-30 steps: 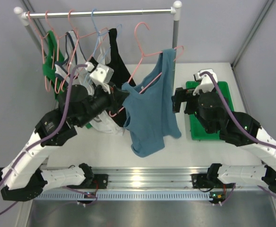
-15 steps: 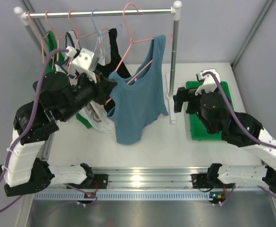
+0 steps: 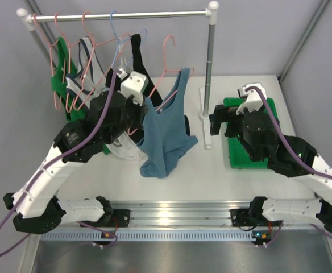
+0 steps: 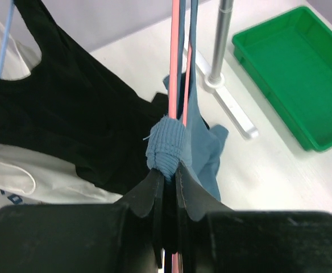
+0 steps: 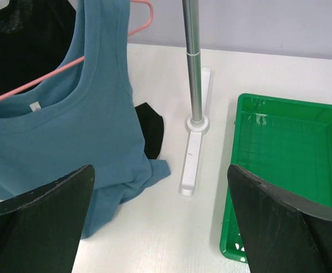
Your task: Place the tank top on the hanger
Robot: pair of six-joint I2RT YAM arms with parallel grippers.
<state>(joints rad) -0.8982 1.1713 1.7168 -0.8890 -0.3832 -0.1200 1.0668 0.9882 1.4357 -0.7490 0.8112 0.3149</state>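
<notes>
The dusty blue tank top point(image 3: 165, 133) hangs on the pink hanger point(image 3: 169, 45), both straps over the wire, and its hem rests on the table. The hanger's hook is in the air below the rail, hooked on nothing. My left gripper point(image 3: 141, 112) is shut on the hanger's left shoulder. In the left wrist view its jaws point(image 4: 167, 173) pinch the bunched tank top strap point(image 4: 166, 145), with the pink hanger wire point(image 4: 175, 68) running up from between them. My right gripper point(image 5: 163, 227) is open and empty over the table, right of the tank top point(image 5: 69, 131) and hanger point(image 5: 41, 79).
The rail point(image 3: 120, 15) carries a black top point(image 3: 138, 65), a green top point(image 3: 58, 82), a white patterned top, spare pink hangers and a light blue hanger point(image 3: 113, 31). The rack's right post point(image 3: 210, 74) stands beside the tank top. A green tray point(image 3: 270, 105) lies under the right arm.
The left arm lifted the hanger and tank top up towards the rail, then brought them back down and a little right. The hem now rests on the table. The right arm stayed still.
</notes>
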